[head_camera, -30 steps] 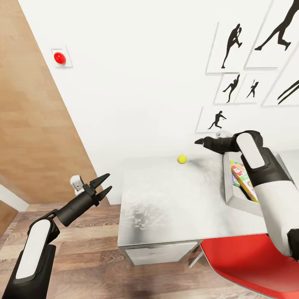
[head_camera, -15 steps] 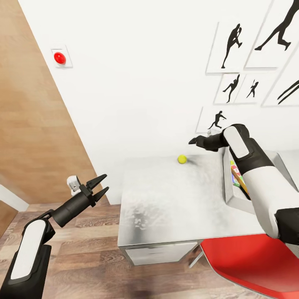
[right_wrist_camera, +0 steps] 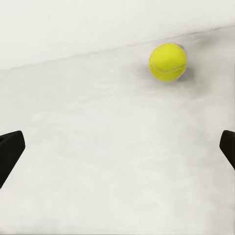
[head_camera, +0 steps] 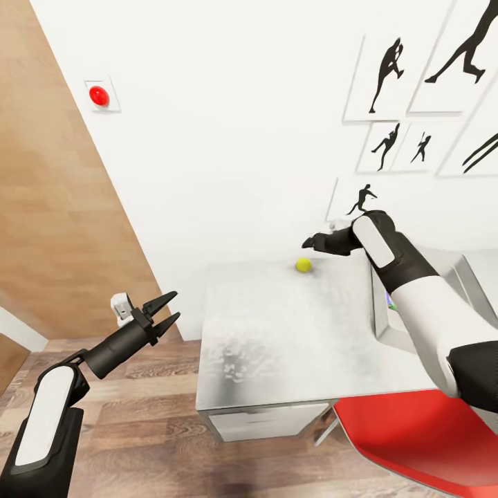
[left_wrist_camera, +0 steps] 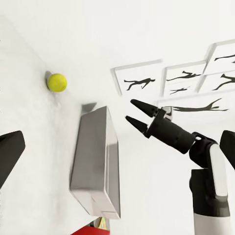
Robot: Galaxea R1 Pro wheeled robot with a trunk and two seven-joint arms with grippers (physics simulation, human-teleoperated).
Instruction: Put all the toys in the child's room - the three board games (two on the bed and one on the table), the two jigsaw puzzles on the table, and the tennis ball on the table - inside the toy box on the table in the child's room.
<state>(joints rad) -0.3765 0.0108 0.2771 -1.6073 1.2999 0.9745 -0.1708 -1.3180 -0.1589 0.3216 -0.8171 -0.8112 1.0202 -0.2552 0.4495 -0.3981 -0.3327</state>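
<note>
Tennis ball point(head_camera: 303, 264) at desk point(head_camera: 277, 339) back edge, just below-ahead of right claw point(head_camera: 308, 243), jaws wide, empty; left claw point(head_camera: 164, 311) wide, well off.

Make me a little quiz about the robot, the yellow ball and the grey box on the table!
1. True or false: the tennis ball already lies inside the toy box.
2. Which gripper is nearer the ball: A) left gripper, B) right gripper?
3. Fill in: the ball rests on the table, close to the white ____.

Key
1. False. It lies on the bare tabletop, apart from the box.
2. B. The right gripper hangs just above the ball with its fingers open; the left one, also open, is off the table's end, over the floor.
3. Wall.
</note>
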